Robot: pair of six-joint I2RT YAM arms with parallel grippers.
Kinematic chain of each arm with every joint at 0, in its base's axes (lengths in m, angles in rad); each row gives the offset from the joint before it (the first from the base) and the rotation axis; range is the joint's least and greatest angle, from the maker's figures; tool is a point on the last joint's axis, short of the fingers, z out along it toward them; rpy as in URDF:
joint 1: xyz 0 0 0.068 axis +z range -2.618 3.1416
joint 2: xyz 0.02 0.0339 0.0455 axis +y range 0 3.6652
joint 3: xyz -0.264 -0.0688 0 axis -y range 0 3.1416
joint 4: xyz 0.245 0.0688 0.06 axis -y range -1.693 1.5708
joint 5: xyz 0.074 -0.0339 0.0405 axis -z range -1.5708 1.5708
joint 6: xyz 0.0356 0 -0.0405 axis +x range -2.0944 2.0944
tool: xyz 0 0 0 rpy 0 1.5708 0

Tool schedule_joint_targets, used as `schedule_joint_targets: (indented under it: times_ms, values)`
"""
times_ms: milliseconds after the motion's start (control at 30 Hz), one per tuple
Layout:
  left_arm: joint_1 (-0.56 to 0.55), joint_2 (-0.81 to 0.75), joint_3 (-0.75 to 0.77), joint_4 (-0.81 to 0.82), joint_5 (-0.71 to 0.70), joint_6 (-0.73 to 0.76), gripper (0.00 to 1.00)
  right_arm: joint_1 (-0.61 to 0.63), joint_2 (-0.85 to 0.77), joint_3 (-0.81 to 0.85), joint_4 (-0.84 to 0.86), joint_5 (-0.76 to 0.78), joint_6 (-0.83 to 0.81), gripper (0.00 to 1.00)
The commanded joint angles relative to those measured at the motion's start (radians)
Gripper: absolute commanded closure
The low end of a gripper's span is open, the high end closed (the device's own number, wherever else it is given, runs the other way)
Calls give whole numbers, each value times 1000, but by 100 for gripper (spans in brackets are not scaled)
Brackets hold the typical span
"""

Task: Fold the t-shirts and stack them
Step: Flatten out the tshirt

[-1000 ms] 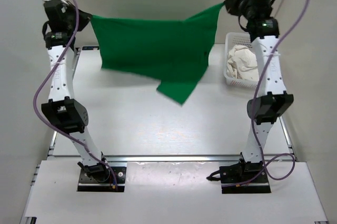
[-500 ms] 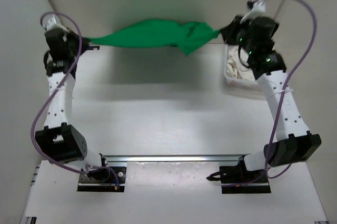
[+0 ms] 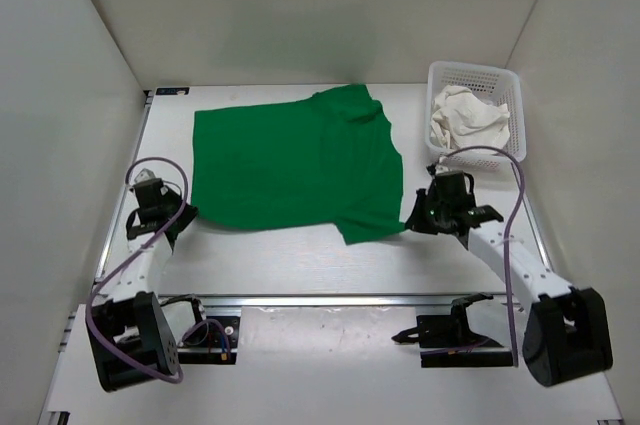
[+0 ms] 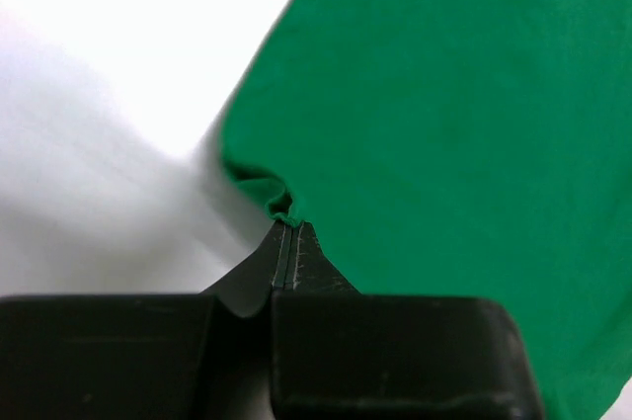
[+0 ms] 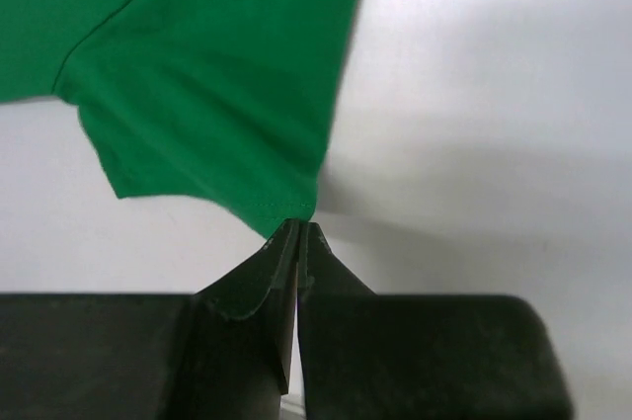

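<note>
The bright green t-shirt (image 3: 295, 165) lies spread flat on the white table. My left gripper (image 3: 187, 211) is low at the shirt's near left corner and shut on that corner; in the left wrist view (image 4: 288, 220) the cloth bunches at the closed tips. My right gripper (image 3: 408, 222) is low at the near right corner, shut on the hem; the right wrist view (image 5: 299, 224) shows the green edge (image 5: 227, 94) pinched at the tips. An off-white t-shirt (image 3: 465, 117) lies crumpled in the basket. The red t-shirt is out of view.
A white plastic mesh basket (image 3: 477, 75) stands at the back right, beside the shirt's right side. White walls enclose the table on three sides. A metal rail (image 3: 330, 299) runs along the near edge.
Both arms swung down and toward the near edge. The green shirt, held hanging in the air between the raised grippers, now lies spread flat on the table, both corners held.
</note>
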Motion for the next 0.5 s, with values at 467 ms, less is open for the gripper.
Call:
schedule_joint_targets:
  times_ms: [467]
  values:
    - [-2,-171,-20,-118,71,39,100,-81,-180,15,-106,-154,22,100]
